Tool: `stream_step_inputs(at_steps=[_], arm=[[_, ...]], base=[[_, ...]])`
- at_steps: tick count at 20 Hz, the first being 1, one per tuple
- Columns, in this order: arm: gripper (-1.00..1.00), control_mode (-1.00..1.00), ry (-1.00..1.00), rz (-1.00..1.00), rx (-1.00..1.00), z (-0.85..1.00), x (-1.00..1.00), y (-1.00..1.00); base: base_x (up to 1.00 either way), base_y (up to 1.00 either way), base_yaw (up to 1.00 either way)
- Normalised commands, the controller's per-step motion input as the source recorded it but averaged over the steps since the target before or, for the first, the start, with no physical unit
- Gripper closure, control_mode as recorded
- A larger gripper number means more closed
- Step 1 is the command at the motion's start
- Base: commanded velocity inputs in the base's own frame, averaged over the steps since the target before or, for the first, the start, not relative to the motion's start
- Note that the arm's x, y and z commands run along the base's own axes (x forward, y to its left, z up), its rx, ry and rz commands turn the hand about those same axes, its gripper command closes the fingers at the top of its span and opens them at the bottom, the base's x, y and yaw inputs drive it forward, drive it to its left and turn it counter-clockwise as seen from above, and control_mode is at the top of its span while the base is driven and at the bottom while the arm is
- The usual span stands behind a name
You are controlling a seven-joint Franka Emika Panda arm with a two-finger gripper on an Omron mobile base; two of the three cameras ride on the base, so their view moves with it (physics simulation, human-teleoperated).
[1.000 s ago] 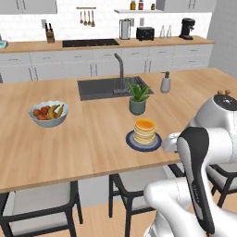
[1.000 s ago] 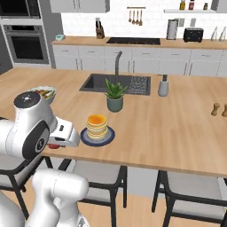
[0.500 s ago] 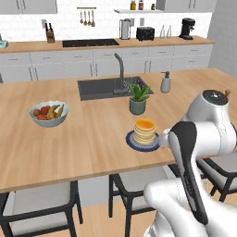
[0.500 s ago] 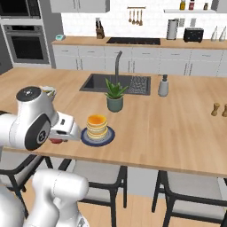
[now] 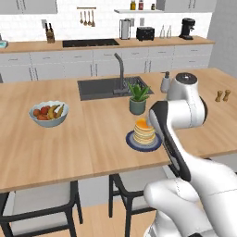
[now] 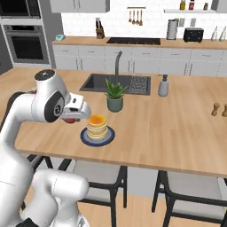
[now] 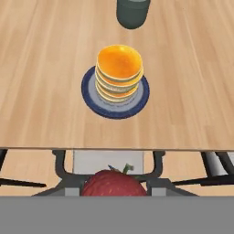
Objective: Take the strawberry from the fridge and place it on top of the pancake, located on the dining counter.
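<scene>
Claw (image 7: 114,185) is clamped on the strawberry (image 7: 114,184), hanging just off the near edge of the dining counter (image 7: 45,91). Pancake (image 7: 119,73) sits on its dark plate (image 7: 137,103) a bit ahead, potted plant (image 7: 133,11) behind it. Carry step, I'd say; next it needs to reach forward over the stack, then lower and let go.

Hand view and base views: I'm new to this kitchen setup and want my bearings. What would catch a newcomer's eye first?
First, the small stack of pale yellow-tan pancakes on its dark round plate, near the front edge of the long light-wood dining counter. Next, the dark red strawberry held in the tool at the bottom of the hand view, short of the stack. Behind the stack stands a small potted green plant.
</scene>
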Motion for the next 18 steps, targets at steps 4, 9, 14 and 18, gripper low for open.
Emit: stream_step_inputs(at_steps=[4, 9, 14, 18], arm=[[1.00, -1.00, 0.03, 0.00, 0.09, 0.00, 1.00, -0.05], [1.00, -1.00, 0.00, 0.00, 0.08, -0.32, 1.00, -0.15], [1.00, -1.00, -0.01, 0.00, 0.00, -0.51, 1.00, -0.01], [1.00, -1.00, -0.02, 0.00, 0.00, -0.38, 0.76, 0.00]], base=[[0.00, 0.00, 0.00], [0.00, 0.00, 0.00], [0.00, 0.00, 0.00], [0.00, 0.00, 0.00]])
